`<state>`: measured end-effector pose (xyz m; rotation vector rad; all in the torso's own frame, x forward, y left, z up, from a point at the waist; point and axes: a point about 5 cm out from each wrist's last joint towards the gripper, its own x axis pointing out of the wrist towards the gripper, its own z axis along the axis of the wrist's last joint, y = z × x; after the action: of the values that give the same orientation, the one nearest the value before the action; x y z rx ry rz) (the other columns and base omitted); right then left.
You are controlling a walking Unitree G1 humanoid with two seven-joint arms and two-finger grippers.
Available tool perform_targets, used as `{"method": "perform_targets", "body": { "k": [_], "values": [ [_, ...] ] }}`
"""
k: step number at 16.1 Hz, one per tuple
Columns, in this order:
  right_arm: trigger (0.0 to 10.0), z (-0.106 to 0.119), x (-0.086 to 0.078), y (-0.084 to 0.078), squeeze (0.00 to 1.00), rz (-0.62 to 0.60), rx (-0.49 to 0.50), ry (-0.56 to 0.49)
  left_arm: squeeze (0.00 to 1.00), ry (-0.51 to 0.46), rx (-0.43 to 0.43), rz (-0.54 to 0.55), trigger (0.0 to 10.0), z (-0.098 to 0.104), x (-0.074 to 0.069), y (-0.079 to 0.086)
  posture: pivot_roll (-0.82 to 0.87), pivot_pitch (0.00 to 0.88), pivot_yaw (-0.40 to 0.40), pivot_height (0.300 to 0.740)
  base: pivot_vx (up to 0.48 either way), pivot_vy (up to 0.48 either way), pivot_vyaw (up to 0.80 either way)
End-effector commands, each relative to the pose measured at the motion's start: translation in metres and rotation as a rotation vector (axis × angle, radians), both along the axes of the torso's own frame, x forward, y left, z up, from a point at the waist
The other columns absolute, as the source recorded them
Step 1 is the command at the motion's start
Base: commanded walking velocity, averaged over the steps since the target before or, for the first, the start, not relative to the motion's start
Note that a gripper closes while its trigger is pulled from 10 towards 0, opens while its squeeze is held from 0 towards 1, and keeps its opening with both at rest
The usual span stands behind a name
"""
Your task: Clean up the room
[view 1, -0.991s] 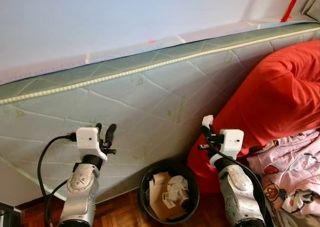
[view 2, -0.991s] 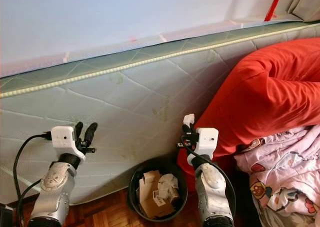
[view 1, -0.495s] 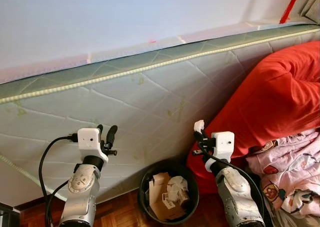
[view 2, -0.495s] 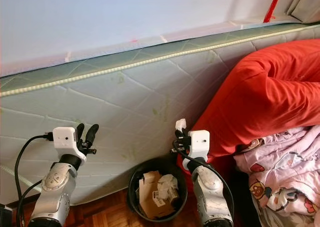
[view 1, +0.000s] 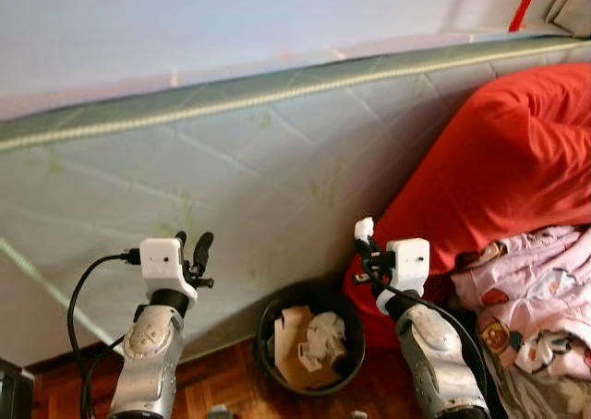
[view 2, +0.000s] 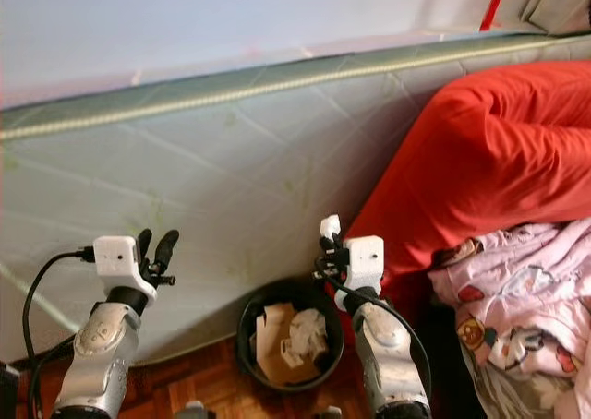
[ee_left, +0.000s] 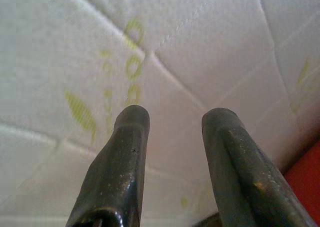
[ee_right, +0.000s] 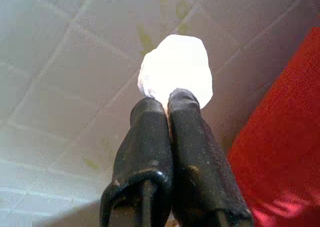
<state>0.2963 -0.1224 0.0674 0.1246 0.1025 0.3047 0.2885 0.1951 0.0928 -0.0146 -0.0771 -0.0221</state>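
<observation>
Right tool (view 1: 363,237) pinches white wad (ee_right: 175,72) near bin (view 1: 270,322); left tool (view 1: 192,245) spread.

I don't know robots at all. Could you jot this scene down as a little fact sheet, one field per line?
Place: bedside, wooden floor
Backdrop: quilted mattress stood on its side
Right gripper: shut on a white paper wad, raised near the bin
Left gripper: open, holding nothing, facing the mattress
Bin: black trash bin on the floor between the arms, holding cardboard and crumpled paper
To the right: red bedding, pink printed cloth
</observation>
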Motion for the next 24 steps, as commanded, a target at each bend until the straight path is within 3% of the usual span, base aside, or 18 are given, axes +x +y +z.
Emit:
{"method": "perform_targets", "body": {
  "k": [1,6,13,24],
  "values": [
    [10.0,0.007,0.002,0.002,0.00,0.000,0.004,-0.021,0.00,-0.002,0.006,-0.015,10.0,0.002,-0.001,-0.004,0.11,0.122,-0.068,0.665,0.000,0.000,0.00],
    [10.0,0.006,0.003,0.007,0.00,0.034,-0.017,-0.007,0.00,0.001,0.000,-0.003,10.0,0.001,-0.001,-0.004,0.11,0.126,-0.080,0.637,0.000,0.000,0.00],
    [10.0,0.005,0.007,0.020,0.00,0.077,-0.011,0.032,0.00,0.010,-0.004,0.021,10.0,-0.002,-0.007,0.001,0.13,0.129,-0.100,0.637,0.000,0.000,0.00],
    [10.0,-0.008,0.008,0.040,0.00,0.171,-0.091,0.120,0.00,0.032,-0.011,0.039,10.0,-0.006,-0.013,0.003,0.14,0.135,-0.108,0.637,0.023,0.000,0.00]
  ]
}}
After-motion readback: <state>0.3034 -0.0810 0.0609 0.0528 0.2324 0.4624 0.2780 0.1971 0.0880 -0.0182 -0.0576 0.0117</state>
